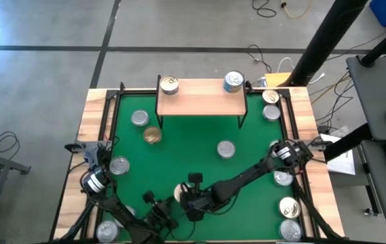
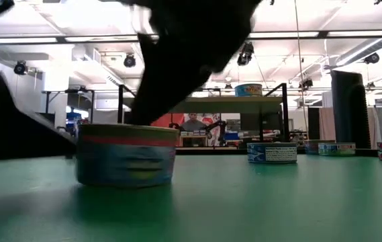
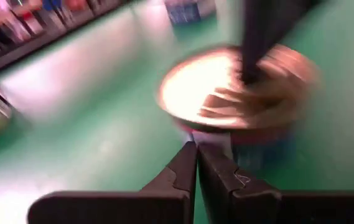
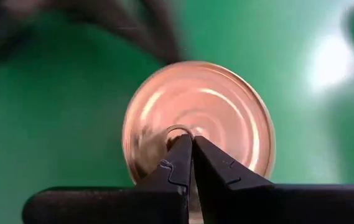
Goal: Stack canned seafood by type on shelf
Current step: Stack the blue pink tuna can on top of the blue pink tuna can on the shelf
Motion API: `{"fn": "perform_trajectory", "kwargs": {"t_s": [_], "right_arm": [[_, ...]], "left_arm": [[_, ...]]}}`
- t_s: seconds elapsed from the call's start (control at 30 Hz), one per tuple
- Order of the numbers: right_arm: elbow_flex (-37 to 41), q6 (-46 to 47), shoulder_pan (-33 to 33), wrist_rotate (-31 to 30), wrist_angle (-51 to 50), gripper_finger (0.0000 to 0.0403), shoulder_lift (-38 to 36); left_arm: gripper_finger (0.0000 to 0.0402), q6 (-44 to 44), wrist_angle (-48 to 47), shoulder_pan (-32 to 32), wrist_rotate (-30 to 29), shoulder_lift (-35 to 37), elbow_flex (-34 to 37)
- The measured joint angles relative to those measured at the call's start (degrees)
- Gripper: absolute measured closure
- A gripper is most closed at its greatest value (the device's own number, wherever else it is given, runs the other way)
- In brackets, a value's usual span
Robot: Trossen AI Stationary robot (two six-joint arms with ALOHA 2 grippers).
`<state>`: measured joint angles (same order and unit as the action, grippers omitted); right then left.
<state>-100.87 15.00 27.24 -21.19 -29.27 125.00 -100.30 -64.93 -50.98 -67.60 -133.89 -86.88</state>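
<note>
Grippers both with jaws together, right gripper [image 4: 192, 146] over gold-topped tin [image 4: 198, 118], left gripper [image 3: 196, 155] just beside that tin, shelf [image 1: 201, 97] well apart

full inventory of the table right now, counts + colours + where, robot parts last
shelf: one, light wood on thin black legs, far middle of the table.
cans on shelf: two, silver-gold top at its left end, bluish one at its right end.
cans on green mat: roughly a dozen, mostly silver tops, one gold near the shelf's left leg; others scattered along both sides and one mid-mat.
can at near centre: one, shiny top, blue side with a red band, under both pincers.
table: one, green mat, wooden border.
left pincer: shut, beside that can.
right pincer: shut, tips over the can's pull ring.
</note>
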Motion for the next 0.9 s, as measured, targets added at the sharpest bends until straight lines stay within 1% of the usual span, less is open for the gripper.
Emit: {"fn": "perform_trajectory", "kwargs": {"t_s": [0.1, 0.17, 0.27, 0.37, 0.47, 0.6, 0.67, 0.8, 0.9], "right_arm": [[-2.53, -1.28, 1.72, 3.76, -0.11, 0.0393, -0.01], [-4.78, -3.32, 2.81, 4.05, -2.79, 0.0393, 0.01], [-8.86, -4.5, 3.67, 3.48, -8.49, 0.0393, -0.05], [-11.83, -4.12, 4.43, 0.24, -14.1, 0.0393, -0.08], [-12.43, -4.09, 5.36, -3.08, -16.07, 0.0393, -0.08], [-12.05, -2.47, 6.39, -2.11, -16.98, 0.0393, -0.07], [-11.52, -0.84, 6.93, 0.28, -16.93, 0.0393, -0.05], [-10.05, 1.97, 7.95, 8.91, -16.03, 0.0393, 0.05], [-7.61, 3.46, 8.74, 12.75, -12.27, 0.0393, 0.05]], "left_arm": [[0.04, -7.39, -5.58, 0.69, -8.08, 0.62, -0.12], [0.04, -12.37, -10.55, 0.84, -10.2, 0.79, -0.1], [0.04, -17.12, -16.06, -0.67, -7.76, 0.97, -0.08], [0.04, -17.7, -17.11, -2.63, -4.04, 1.93, -0.08], [0.04, -16.54, -16.08, -5.5, -0.85, 2.82, -0.08], [0.04, -13.21, -11.42, -10.39, 1.96, 4.73, -0.1], [0.04, -11.06, -7.89, -12.65, 2.84, 5.58, -0.1], [0.04, -5.53, -0.01, -15.89, 6.42, 7.3, -0.1], [0.04, 0.26, 6.7, -16.96, 9.14, 7.88, -0.1]]}}
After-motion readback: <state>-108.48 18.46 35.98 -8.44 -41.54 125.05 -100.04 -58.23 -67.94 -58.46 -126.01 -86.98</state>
